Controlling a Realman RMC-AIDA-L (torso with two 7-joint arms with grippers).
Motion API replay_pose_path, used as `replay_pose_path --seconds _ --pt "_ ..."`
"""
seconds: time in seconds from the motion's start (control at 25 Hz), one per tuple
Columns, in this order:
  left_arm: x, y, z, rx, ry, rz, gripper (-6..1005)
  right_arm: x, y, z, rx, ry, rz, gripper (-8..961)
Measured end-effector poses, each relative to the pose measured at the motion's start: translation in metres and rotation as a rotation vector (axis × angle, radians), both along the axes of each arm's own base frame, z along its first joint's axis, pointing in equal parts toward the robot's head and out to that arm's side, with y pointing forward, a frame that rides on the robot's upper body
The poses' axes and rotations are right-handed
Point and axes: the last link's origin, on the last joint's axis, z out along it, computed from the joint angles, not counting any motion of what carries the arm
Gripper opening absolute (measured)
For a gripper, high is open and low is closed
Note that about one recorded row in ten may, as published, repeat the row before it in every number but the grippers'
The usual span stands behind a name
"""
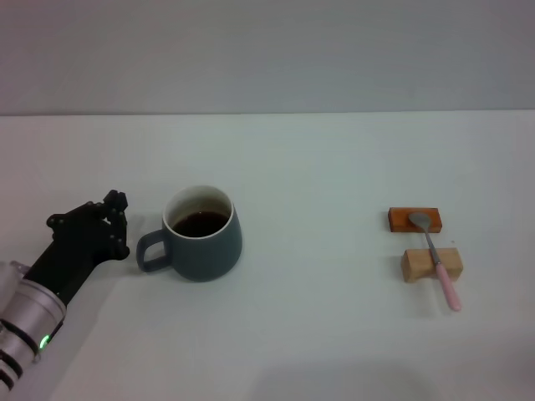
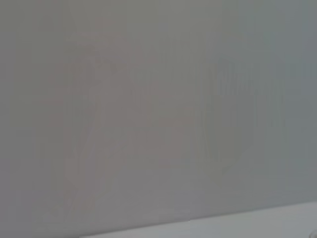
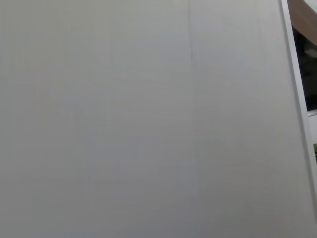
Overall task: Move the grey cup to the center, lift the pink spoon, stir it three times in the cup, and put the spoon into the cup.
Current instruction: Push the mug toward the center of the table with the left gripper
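In the head view the grey cup (image 1: 202, 244) stands upright on the white table, left of the middle, with dark liquid inside and its loop handle turned toward my left gripper. My left gripper (image 1: 123, 225) sits low at the left, just short of the handle, nearly shut and empty. Far to the right, the pink spoon (image 1: 438, 266) lies across two wooden blocks, metal bowl on the far one and pink handle pointing toward the near edge. My right gripper is out of view. Both wrist views show mostly a blank pale surface.
An orange-brown block (image 1: 414, 220) and a tan block (image 1: 430, 265) hold the spoon at the right. Bare white tabletop (image 1: 318, 251) lies between cup and spoon. A grey wall runs behind the table's far edge.
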Motion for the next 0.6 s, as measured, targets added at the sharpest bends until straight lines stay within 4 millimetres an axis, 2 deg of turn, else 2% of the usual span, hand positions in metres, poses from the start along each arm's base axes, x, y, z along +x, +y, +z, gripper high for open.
replay_pose_path --seconds 0.6 --pt "0.016 0.000 -0.017 -0.075 -0.017 -0.047 51 -0.002 0.004 0.001 0.004 0.000 0.005 757"
